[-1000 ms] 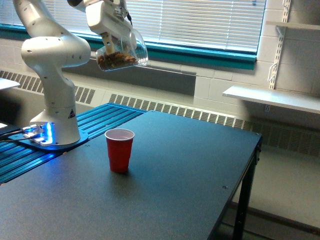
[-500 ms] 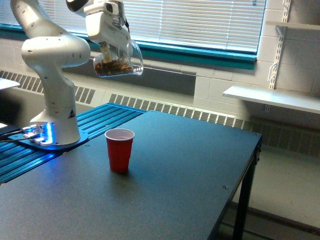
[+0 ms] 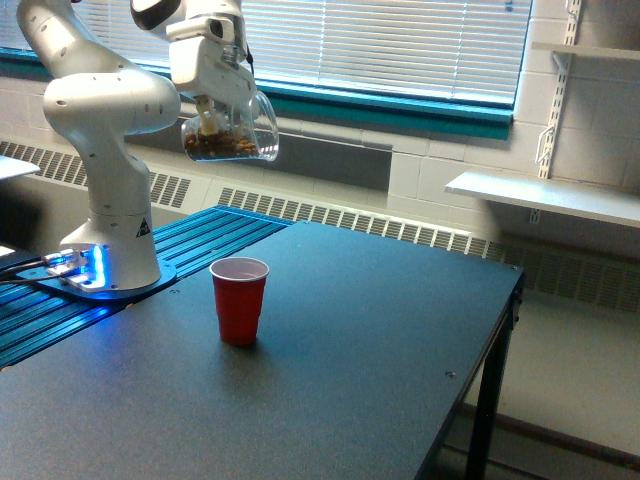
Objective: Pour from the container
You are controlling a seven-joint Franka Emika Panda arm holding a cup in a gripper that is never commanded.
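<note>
– Quickly: where's your container?

– Up high at the exterior view's left. Your clear container point(image 3: 232, 130) hangs in the air under the gripper point(image 3: 209, 112), in front of the window sill, well above the table point(image 3: 330, 380). It's tilted, mouth toward the exterior view's right, brown pieces point(image 3: 218, 146) lying along its lower side.

– Gripper state?

– You've got it clamped on the container; the fingers run down to its side. How wide the jaws stand, I cannot tell, since the white hand body covers them.

– And below it?

– Red cup point(image 3: 239, 300), upright on the dark table, mouth open, pale inside. It sits lower than the container and slightly to the exterior view's right of it, well apart vertically. Whether anything lies inside the red cup, you can't see from this angle.

– The rest?

– Your white arm point(image 3: 110, 110) rises from its base point(image 3: 105, 270) on the blue ribbed surface point(image 3: 190, 250) at the exterior view's left, with blue lights lit at the foot. Behind it are window blinds point(image 3: 400, 40) with a teal sill, and white shelves point(image 3: 550, 195) at the exterior view's right.
</note>
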